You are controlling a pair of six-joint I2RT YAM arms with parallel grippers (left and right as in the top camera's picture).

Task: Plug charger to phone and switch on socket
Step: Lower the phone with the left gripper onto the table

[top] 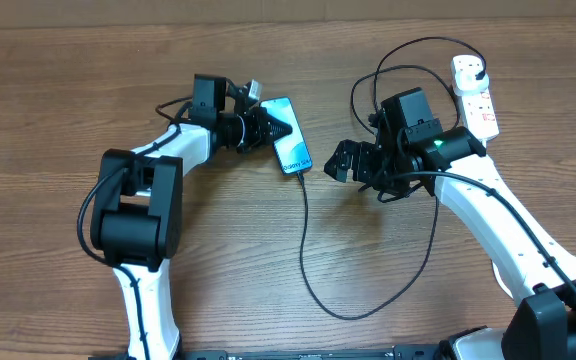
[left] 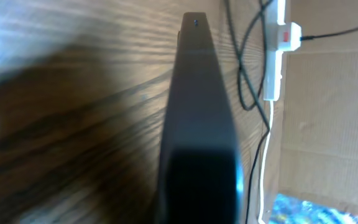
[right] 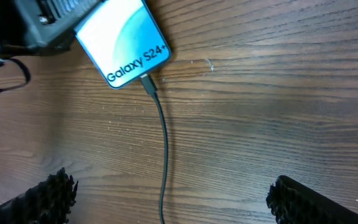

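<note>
The phone [top: 290, 140] is held above the wooden table with its teal screen lit, reading "Galaxy S24+" [right: 124, 45]. My left gripper [top: 265, 125] is shut on its upper end; the left wrist view shows the phone [left: 197, 99] edge-on as a dark slab. The charger [right: 163, 143] has its connector tip [right: 148, 83] in the phone's bottom port. Its cable loops over the table [top: 346, 312] and runs to a black plug [top: 479, 71] in the white socket [top: 476, 98], also in the left wrist view [left: 277, 59]. My right gripper [top: 353, 163] hangs open over the cable, a little right of the phone, fingers [right: 306, 202] wide apart.
A cardboard wall [top: 268, 8] runs along the table's back edge, close behind the socket. The socket's thick white lead [left: 261, 174] trails beside the black cable near a cardboard panel [left: 331, 112]. Both white arms reach in from the front.
</note>
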